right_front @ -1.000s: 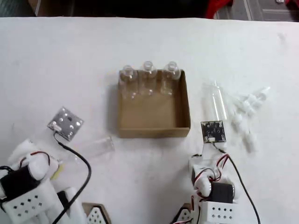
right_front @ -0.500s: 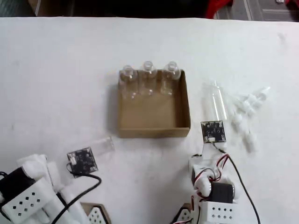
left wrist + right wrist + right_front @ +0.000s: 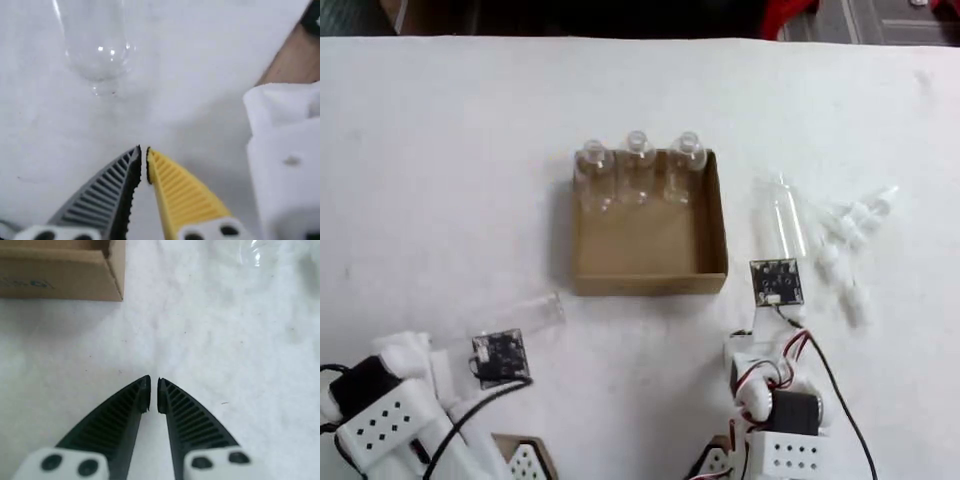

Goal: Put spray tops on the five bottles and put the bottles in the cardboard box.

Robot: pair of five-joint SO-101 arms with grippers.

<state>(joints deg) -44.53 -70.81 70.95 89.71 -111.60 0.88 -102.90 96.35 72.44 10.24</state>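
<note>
You see three clear bottles (image 3: 638,170) upright along the box (image 3: 650,283) far wall, a fourth bottle (image 3: 95,45) lying near the left gripper (image 3: 143,152); its fingers, like the right gripper (image 3: 154,387), are almost together, empty

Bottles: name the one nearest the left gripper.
The bottle lying left of the box, just ahead of the left gripper; the others are farther off.

The bench (image 3: 440,150) has a white, matt, slightly rough cover, like cloth. The cardboard box (image 3: 650,282) is matt brown paperboard. The bottles (image 3: 638,170) look clear, smooth and glossy. The left claw (image 3: 142,150) and the right claw (image 3: 153,387) are ribbed matt plastic.
</note>
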